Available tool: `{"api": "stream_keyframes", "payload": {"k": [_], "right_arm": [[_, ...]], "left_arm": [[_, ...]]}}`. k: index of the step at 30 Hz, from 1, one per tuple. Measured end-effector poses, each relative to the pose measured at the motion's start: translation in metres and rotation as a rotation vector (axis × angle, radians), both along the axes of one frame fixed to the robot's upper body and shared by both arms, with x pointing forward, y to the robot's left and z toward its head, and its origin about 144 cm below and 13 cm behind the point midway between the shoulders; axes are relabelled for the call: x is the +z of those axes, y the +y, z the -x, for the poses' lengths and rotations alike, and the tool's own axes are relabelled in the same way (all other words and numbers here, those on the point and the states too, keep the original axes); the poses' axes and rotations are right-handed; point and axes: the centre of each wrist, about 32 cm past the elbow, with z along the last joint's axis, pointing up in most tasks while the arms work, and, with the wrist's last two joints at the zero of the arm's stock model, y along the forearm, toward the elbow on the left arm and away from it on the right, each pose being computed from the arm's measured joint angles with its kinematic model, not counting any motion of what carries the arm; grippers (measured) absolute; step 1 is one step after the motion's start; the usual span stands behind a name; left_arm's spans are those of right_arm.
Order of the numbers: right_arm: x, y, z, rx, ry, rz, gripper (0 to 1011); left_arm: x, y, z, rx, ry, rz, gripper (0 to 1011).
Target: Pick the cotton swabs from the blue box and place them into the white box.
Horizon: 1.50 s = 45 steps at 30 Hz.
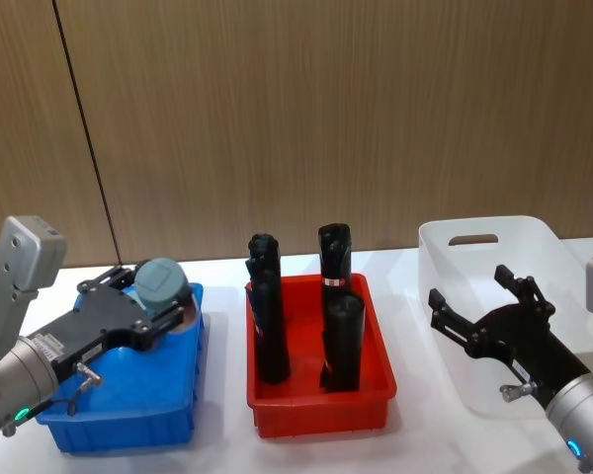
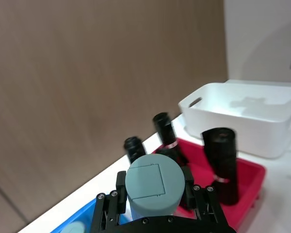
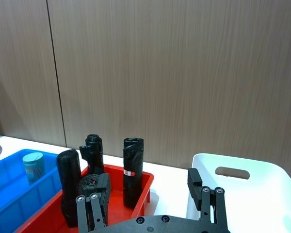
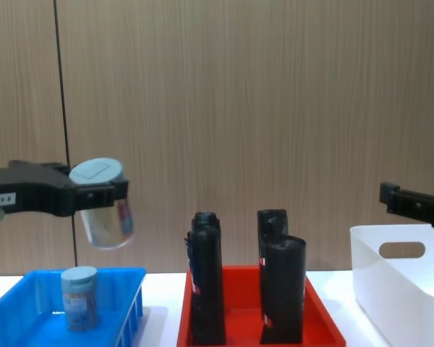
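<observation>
Jar of cotton swabs (image 4: pixel 105 215) sits clamped in your left gripper (image 1: pixel 163 299) above the blue box (image 1: pixel 119 430). Carry it rightward over the red tray (image 1: pixel 316 415) to the white box (image 1: pixel 484 225), where the right gripper (image 1: pixel 469 288) hangs spread.

Rear wall: brown wood-grain laminate panelling (image 1: pixel 326 118) with a matte finish and vertical grain, spanning the full width behind the work area. A thin dark vertical seam (image 1: pixel 84 128) divides two panels on the left side. It appears slanted in the head view and near upright in the chest view.

Work surface: a flat white tabletop (image 1: pixel 222 434) that meets the panelling at its far edge.

In the left wrist view, a plain pale grey wall section (image 2: pixel 262 39) adjoins the panelling.

Lighting is even and diffuse — shadows on the tabletop are soft.
</observation>
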Motion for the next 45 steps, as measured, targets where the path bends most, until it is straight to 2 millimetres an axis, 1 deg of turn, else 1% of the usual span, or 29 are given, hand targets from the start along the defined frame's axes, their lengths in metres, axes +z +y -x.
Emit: {"api": "stream_keyframes", "payload": {"k": [11, 27, 34, 45], "right_arm": [[0.000, 0.000, 0.000, 0.000, 0.000, 0.000, 1001], [0.000, 0.000, 0.000, 0.000, 0.000, 0.000, 1002], [0.000, 0.000, 0.000, 0.000, 0.000, 0.000, 1002], [0.000, 0.000, 0.000, 0.000, 0.000, 0.000, 1001]], "left_arm": [[0.008, 0.001, -0.004, -0.181, -0.013, 0.030, 671], [0.006, 0.001, -0.022, -0.430, 0.016, 0.068, 670], [0.004, 0.001, -0.027, -0.476, 0.030, 0.067, 670], [0.001, 0.002, -0.032, -0.490, 0.045, 0.067, 670]]}}
